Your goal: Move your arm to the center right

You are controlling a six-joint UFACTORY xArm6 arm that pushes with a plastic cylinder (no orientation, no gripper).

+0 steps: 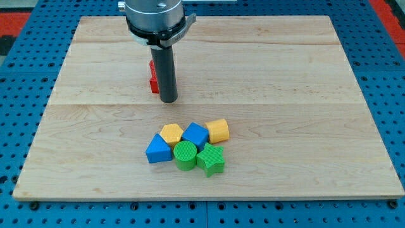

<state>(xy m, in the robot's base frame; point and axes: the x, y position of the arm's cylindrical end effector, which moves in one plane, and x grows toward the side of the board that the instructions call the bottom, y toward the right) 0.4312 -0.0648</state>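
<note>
My tip (pixel 168 100) rests on the wooden board (pixel 285 95), left of the board's middle. The rod hangs from the arm's grey head at the view's top. A red block (pixel 153 77) lies just behind and left of the rod, partly hidden by it; its shape cannot be made out. Below the tip is a tight cluster: a blue block with slanted sides (pixel 158 149), a yellow block (pixel 171 133), a blue cube (pixel 195 135), a yellow block (pixel 218 130), a green cylinder (pixel 185 156) and a green star (pixel 211 159). The tip is apart from the cluster.
The board sits on a blue perforated table (pixel 19 114). Red patches (pixel 19 19) show at the view's top corners.
</note>
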